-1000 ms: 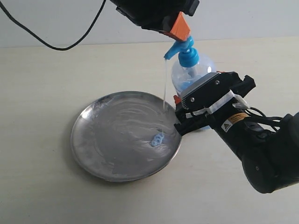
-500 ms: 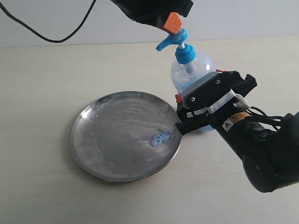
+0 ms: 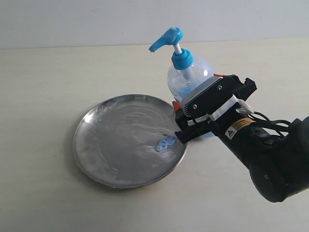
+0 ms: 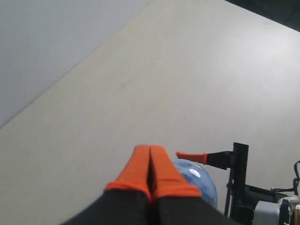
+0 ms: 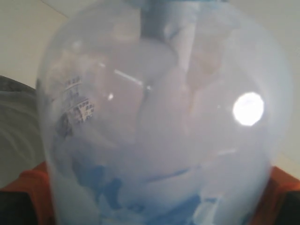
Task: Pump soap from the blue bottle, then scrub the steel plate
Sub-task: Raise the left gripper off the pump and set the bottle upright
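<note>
The soap (image 3: 165, 143) lies as a small cluster of blue blobs on the right side of the plate (image 3: 116, 145), which sits left of centre in the exterior view. A second ago a thin stream was falling from the spout. Now it has stopped and the blobs look a little larger.

The bottle (image 3: 186, 77) stands just beyond the plate's right rim. Its pump head (image 3: 166, 39) has sprung back up, and the bottle has shifted slightly left.

The right gripper (image 3: 198, 89) holds the bottle's body, with orange fingers (image 5: 28, 190) spread wide on either side of it.

The left gripper (image 4: 150, 149), which was pressing the pump, has risen out of the exterior view. Its fingers are pressed together and hold nothing.

Pumping looks finished. Scrubbing is next, though no scrubbing tool is in sight.
</note>
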Tool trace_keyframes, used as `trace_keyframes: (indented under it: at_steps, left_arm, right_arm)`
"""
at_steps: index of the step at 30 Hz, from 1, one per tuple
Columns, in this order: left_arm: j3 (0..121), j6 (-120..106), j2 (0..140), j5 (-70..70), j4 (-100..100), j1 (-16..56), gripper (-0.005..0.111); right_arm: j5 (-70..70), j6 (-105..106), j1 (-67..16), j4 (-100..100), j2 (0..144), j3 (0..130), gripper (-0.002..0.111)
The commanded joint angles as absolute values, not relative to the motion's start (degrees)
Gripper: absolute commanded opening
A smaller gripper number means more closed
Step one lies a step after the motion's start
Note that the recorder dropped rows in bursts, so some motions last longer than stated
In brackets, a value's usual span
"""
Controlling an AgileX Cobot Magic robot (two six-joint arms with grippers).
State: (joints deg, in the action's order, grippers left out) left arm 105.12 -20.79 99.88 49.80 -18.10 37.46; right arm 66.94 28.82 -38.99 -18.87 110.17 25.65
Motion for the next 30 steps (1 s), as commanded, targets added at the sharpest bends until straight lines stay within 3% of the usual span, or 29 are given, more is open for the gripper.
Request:
trace_keyframes:
  at_steps: [1,10,30]
  left_arm:
    - [105.4,-17.5,97.1,49.8,-14.7,35.3,0.0]
    - [102.7,-14.5,92.3,52.4,-14.3,29.6,0.0]
    - [68.1,-14.5,73.3,35.7,-14.5,28.5,0.0]
  right_arm:
    - [70.0,27.9,-39.0,-19.6,109.3,25.6,0.0]
    - [70.0,25.3,-39.0,-22.3,109.3,25.6,0.0]
    - [70.0,11.1,-39.0,-33.9,107.1,25.6,0.0]
